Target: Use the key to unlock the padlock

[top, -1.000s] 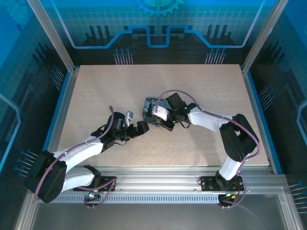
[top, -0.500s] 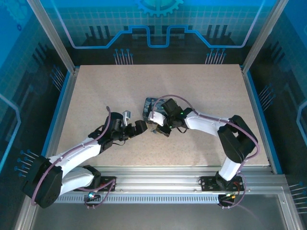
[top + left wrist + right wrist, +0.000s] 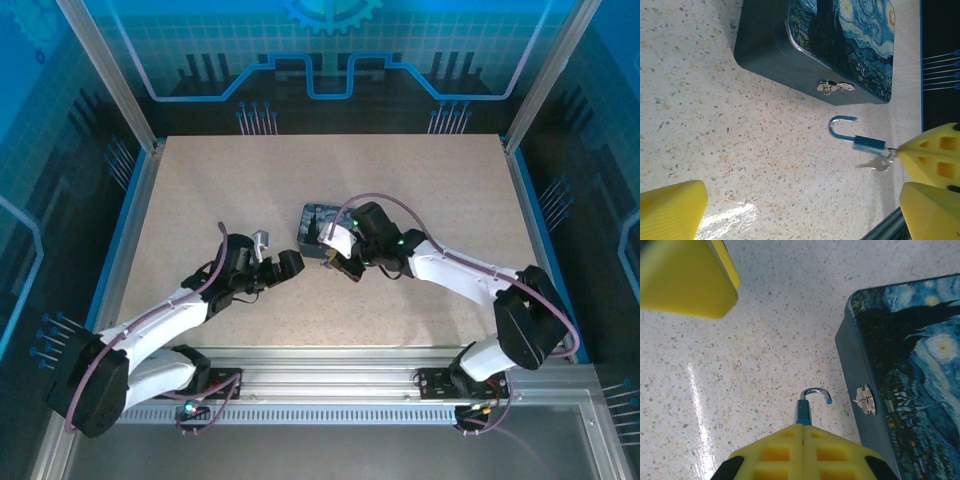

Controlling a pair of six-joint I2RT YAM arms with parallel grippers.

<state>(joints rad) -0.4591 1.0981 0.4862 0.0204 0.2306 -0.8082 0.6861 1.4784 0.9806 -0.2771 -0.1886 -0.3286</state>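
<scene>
- Blue-lit panels with circuit patterns wall in the speckled beige table (image 3: 200, 200), which has aluminium rails along its edges.
- Near the table's middle sits a small dark-teal metal box (image 3: 765, 47) with a swirling blue-and-yellow starry-night lid. On its front wall is a pale metal hasp fitting (image 3: 835, 87) with nothing through it.
- The small blue-bodied padlock (image 3: 869, 145) is off the box, just in front of that hasp wall and apart from it. Its curved shackle is sprung open and points towards the box. I cannot tell whether it touches the table.
- A set of small silvery keys (image 3: 876, 163) sits at the bottom end of the lock's body, one key dangling free beside it.
- My right end effector (image 3: 802, 426) has its yellow pads pressed flat together at that end, pinching the set of keys, with the padlock sticking out beyond the tips.
- My left end effector (image 3: 277, 255) is spread wide and holds nothing. It is low over the table on the left-edge side of the box, near the padlock. One of its yellow fingers (image 3: 685, 275) shows in my right wrist view.
</scene>
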